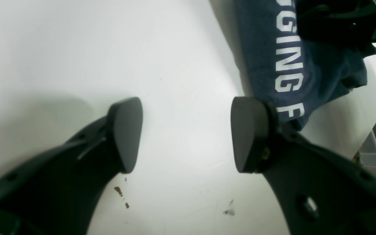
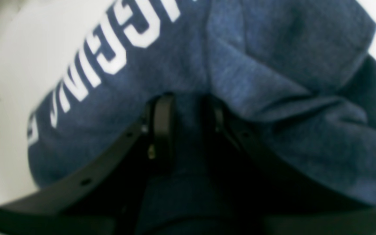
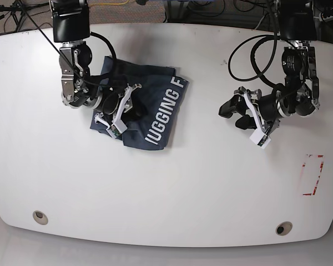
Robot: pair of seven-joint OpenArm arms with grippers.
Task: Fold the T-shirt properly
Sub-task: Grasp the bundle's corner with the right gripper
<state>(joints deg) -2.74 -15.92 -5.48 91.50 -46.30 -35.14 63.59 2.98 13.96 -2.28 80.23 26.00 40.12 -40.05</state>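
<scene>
The dark navy T-shirt [image 3: 155, 102] lies bunched and partly folded on the white table's left half, its white block letters facing up. My right gripper [image 3: 132, 106] rests on top of it. In the right wrist view the right gripper [image 2: 189, 122] is shut on a fold of the T-shirt [image 2: 273, 81], and cloth drapes over one finger. My left gripper [image 3: 231, 115] hovers to the right, apart from the shirt. In the left wrist view the left gripper [image 1: 188, 133] stands open over bare table, with the T-shirt [image 1: 269, 55] beyond one fingertip.
A red rectangle outline [image 3: 312, 174] is marked near the table's right edge. Two round holes [image 3: 40, 217] [image 3: 283, 228] sit near the front edge. Cables run behind the table. A clear plastic box [image 1: 372, 156] stands off the table's edge.
</scene>
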